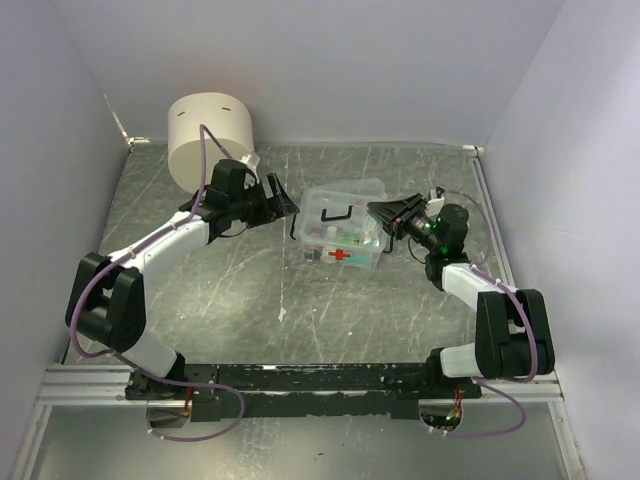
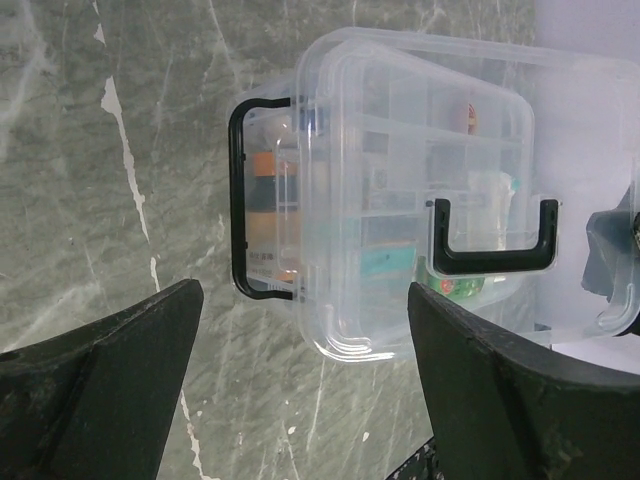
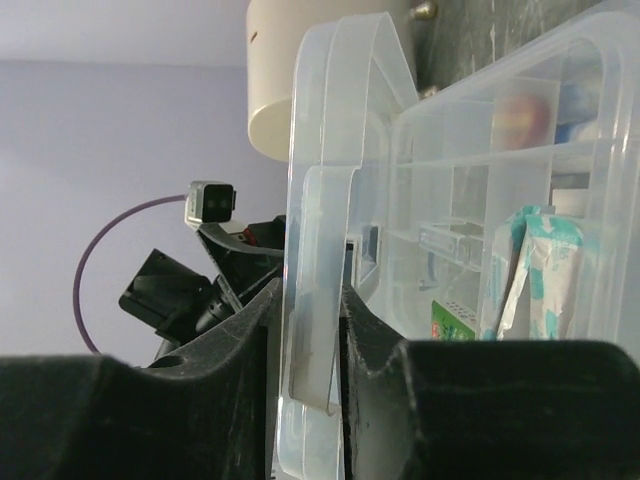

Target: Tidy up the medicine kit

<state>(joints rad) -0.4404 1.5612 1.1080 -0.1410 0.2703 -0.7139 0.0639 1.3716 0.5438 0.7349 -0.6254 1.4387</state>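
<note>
A red cross (image 1: 340,255) marks your medicine kit (image 1: 343,228), near the middle of the table (image 1: 230,290), your right gripper (image 1: 378,210) clamped on its lid flap, your left gripper (image 1: 285,195) spread wide beside its left end.

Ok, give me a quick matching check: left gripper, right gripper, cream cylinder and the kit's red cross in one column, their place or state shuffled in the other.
1. left gripper
2. right gripper
3. cream cylinder
4. red cross

A. back-left corner of the table
B. jaws closed on the edge of the lid
C. near side wall of the medicine kit
D. jaws wide open, left of the kit, holding nothing

Pairs: 1-D, 2-B, 3-A, 4-C
</note>
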